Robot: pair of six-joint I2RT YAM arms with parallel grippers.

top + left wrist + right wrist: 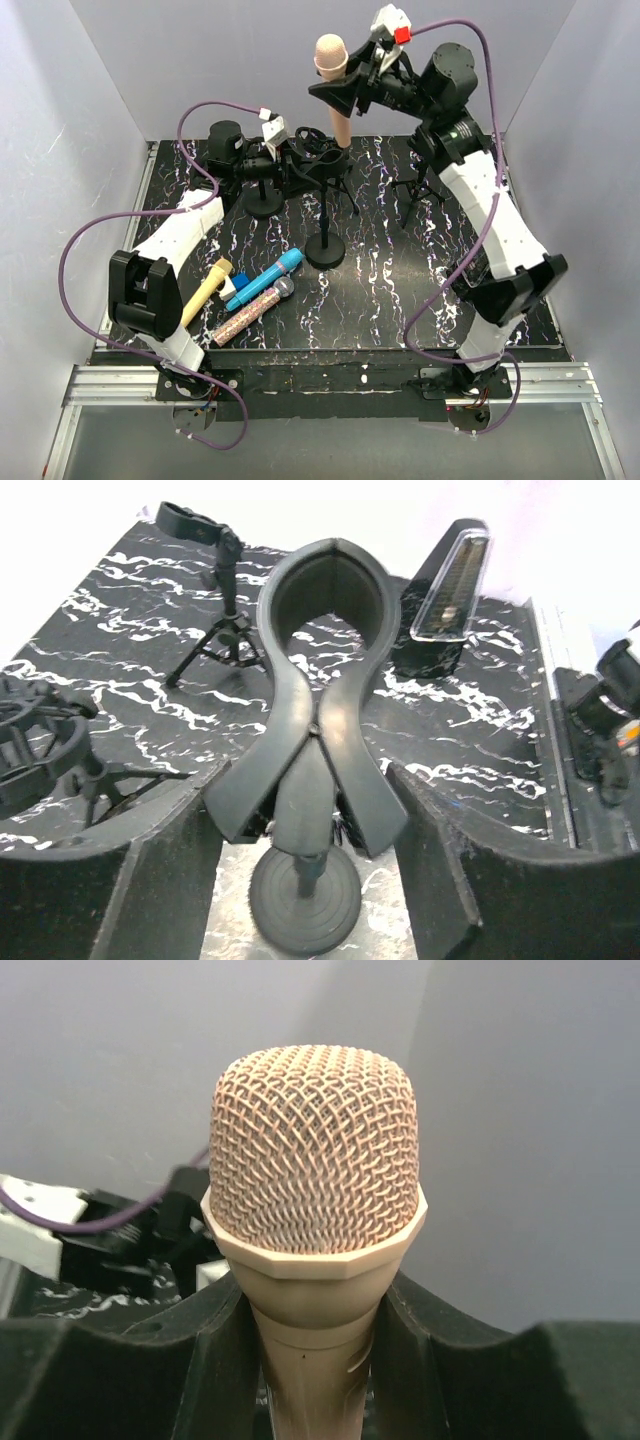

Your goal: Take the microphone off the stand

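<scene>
Top external, microphone (331, 55) upright, out of stand clip (325, 710) (right gripper (343, 95) gripping)

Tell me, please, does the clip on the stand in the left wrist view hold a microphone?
No, the black clip is empty, with only the marbled table visible through its loop.

top cam overhead; wrist cams near clip (300, 740), mic (315, 1160)

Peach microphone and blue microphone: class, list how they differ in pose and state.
The peach microphone stands upright in the air; the blue microphone lies flat on the table. The right gripper clamps the peach one; no gripper holds the blue one. Both are handheld microphones.
</scene>
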